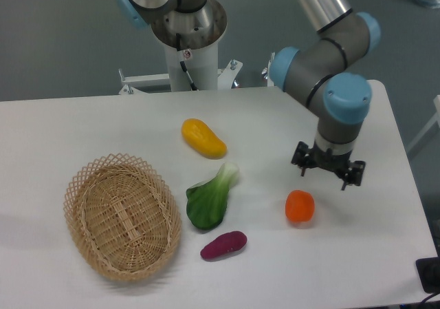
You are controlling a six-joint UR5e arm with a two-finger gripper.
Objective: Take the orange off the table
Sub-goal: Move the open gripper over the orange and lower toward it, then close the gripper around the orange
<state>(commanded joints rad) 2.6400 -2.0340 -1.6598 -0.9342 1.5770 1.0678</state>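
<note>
The orange (300,206) sits on the white bench (103,126), right of the bok choy (209,197) and the purple sweet potato (223,245). The tool (326,175) hangs above and just behind it, not touching, its fingers spread apart with nothing between them. A wicker basket (122,217) lies well to the left
</note>
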